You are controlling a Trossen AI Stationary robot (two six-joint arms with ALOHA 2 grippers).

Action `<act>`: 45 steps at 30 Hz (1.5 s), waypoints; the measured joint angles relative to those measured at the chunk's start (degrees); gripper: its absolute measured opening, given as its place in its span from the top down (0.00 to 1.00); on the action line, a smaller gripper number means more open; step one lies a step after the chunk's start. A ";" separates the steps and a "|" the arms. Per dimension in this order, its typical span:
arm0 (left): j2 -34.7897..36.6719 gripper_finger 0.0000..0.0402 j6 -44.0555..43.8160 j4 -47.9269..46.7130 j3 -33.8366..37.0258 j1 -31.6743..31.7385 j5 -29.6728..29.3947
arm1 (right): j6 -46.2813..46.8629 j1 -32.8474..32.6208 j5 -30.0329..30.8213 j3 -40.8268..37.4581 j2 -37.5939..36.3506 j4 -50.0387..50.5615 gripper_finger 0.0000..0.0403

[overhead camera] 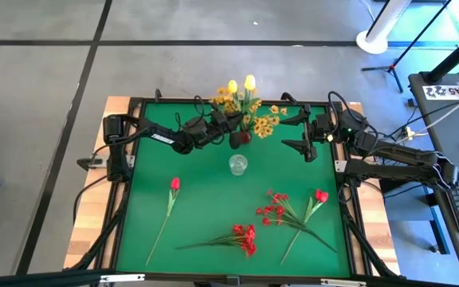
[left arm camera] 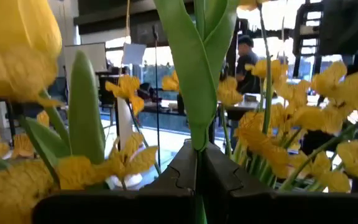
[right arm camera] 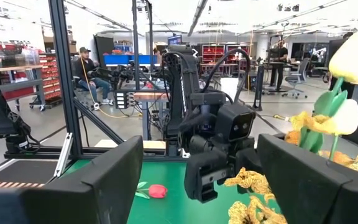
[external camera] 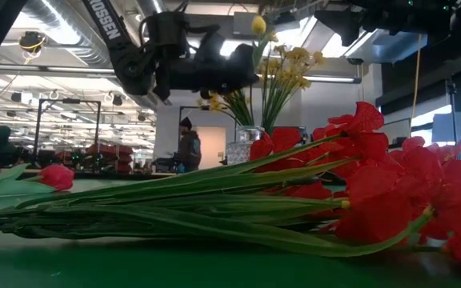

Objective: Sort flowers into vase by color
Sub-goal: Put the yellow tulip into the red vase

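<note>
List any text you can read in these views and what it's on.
"TROSSEN": white letters on the left arm, read from above.
"OSSEN": the same brand, cut off, on that arm in the low view.
Card on the side desk: blurred digits, roughly "522".
Background signs: too small.

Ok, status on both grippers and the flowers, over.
Left gripper shut on yellow tulip stem over dark vase. Right gripper open beside bouquet. Red flowers on mat; clear vase empty.

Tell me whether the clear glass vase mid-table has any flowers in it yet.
Empty. In the high view the clear vase stands alone, no stems inside; the yellow flowers sit in the dark vase behind it.
</note>
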State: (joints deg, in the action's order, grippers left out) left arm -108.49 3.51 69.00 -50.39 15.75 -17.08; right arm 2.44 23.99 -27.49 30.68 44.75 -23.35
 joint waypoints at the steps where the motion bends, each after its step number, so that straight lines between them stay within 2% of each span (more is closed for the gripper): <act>1: 0.00 1.00 0.00 -0.48 0.00 0.00 0.00 | -0.09 0.00 0.00 0.00 0.00 -0.02 0.22; 4: 0.00 1.00 -0.01 -1.24 0.00 0.07 0.00 | -0.18 0.00 0.00 0.00 0.00 -0.04 0.22; 7: 0.00 0.95 1.15 -2.30 0.00 0.11 -0.02 | -0.18 0.00 0.00 0.00 0.00 -0.04 0.22; 13: 0.02 0.79 4.52 -5.78 0.00 -0.82 -0.43 | -0.18 0.00 0.00 0.00 0.00 -0.04 0.22; 18: 0.20 0.64 4.61 -7.68 0.00 -1.86 -3.47 | -0.18 0.00 0.00 0.00 0.00 -0.04 0.22; 21: 1.44 0.56 4.55 -12.36 -0.02 -2.12 -4.33 | -0.17 0.00 0.00 0.00 0.00 -0.04 0.22; 25: 4.54 0.49 4.81 -17.67 -0.08 -3.03 -8.71 | 0.08 0.00 -0.02 0.00 0.00 -0.03 0.22; 30: 9.98 0.45 6.52 -23.33 -0.15 -4.63 -11.95 | 0.12 0.00 0.00 0.00 0.00 -0.04 0.22; 33: 13.87 0.45 6.40 -29.81 -0.17 -5.69 -12.82 | 0.13 0.00 0.00 0.00 0.00 -0.04 0.22; 45: 27.71 0.45 -2.49 -59.25 -0.17 -10.78 -13.84 | 0.26 0.00 0.00 0.00 0.00 -0.07 0.22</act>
State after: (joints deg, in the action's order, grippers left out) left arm -80.78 1.02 9.75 -50.57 4.97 -30.92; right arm 2.70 23.99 -27.49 30.68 44.75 -23.42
